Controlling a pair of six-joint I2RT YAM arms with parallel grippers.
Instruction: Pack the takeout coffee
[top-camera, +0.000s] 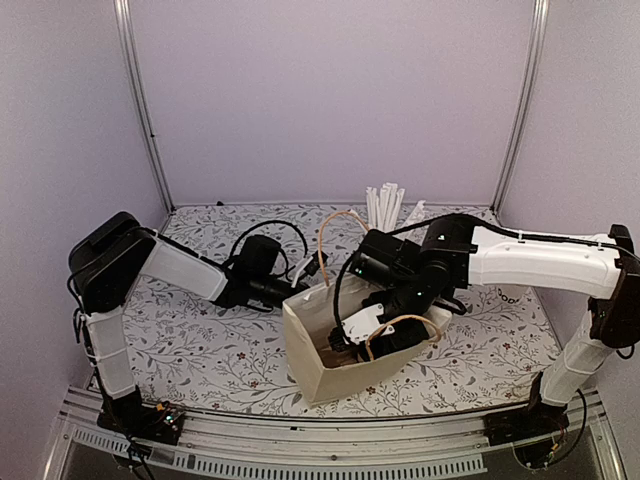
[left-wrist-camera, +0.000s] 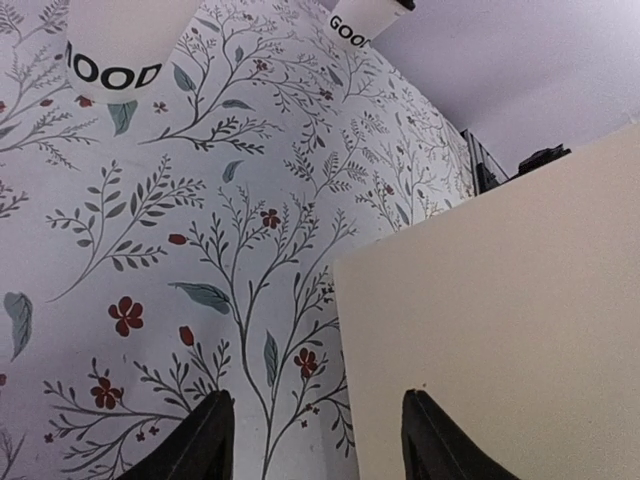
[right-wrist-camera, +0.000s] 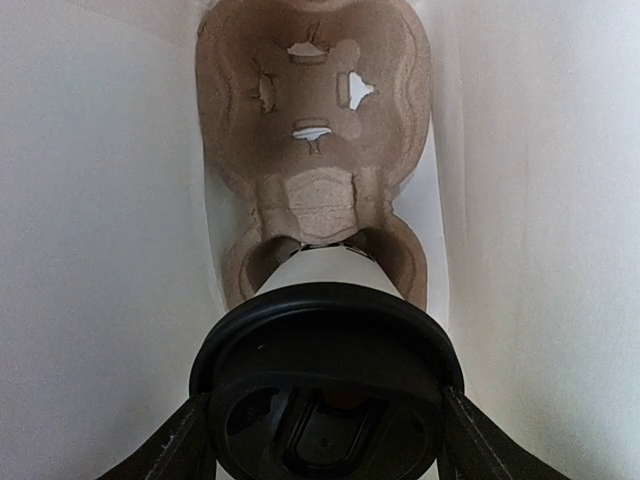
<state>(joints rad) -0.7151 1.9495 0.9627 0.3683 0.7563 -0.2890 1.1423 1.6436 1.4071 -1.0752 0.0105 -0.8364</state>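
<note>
- The bag (top-camera: 330, 365) is filled by the right gripper (right-wrist-camera: 325, 445), takeout coffee (right-wrist-camera: 325, 390) and pulp carrier (right-wrist-camera: 315, 130); slim side gaps are left.
- Its mouth is partly crossed by a rope handle (top-camera: 398, 324).

Lettering on takeout coffee (right-wrist-camera: 325, 380) out of sight

Pale lilac panels close the place in: a back wall (top-camera: 330, 90) and a side wall (top-camera: 60, 120) on either hand, joined by slim metal uprights (top-camera: 145, 110). The surface (top-camera: 200, 345) wears white cloth sprigged with grey-green leaves and small red flowers. A metal rail (top-camera: 330, 445) edges its near side.
</note>
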